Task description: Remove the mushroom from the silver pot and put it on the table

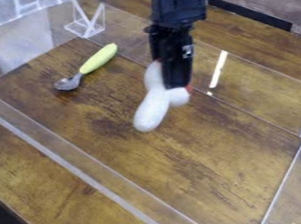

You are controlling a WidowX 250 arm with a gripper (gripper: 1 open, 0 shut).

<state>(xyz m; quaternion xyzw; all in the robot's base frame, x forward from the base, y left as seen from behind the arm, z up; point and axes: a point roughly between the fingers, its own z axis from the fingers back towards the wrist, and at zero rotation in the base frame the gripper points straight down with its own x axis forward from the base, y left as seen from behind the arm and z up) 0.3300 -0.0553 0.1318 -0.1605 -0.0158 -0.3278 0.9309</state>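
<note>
My gripper [170,74] hangs from the dark arm at upper centre, pointing steeply down, shut on the mushroom [154,106]. The mushroom's plump white stem slants down to the left below the fingers, and a bit of reddish cap shows beside them. It hangs just above the table [208,165], a dark brown wood-grain top; whether it touches the wood I cannot tell. The silver pot is out of view.
A silver spoon with a yellow-green handle [90,64] lies on the table at the left. A small clear stand [84,20] sits at the back left. Clear acrylic wall panels [81,172] run along the front and the right side.
</note>
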